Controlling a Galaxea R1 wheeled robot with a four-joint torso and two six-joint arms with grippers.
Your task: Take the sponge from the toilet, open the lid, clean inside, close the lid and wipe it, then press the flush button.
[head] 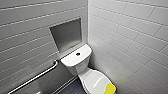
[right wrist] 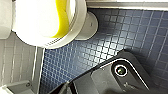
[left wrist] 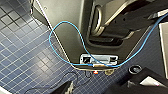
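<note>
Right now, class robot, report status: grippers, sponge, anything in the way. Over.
Both grippers empty. Sponge sits untouched on closed lid, front edge. Flush button unobstructed on tank. Grab bar on left wall, apart from tank.

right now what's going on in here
Nothing is being handled yet. The robot faces the toilet in a tiled corner. The lid is down, and the sponge lies on its front end with nothing touching it. The flush button sits further back on the toilet. The right wrist camera looks at the sponge and the blue tiled floor.
</note>
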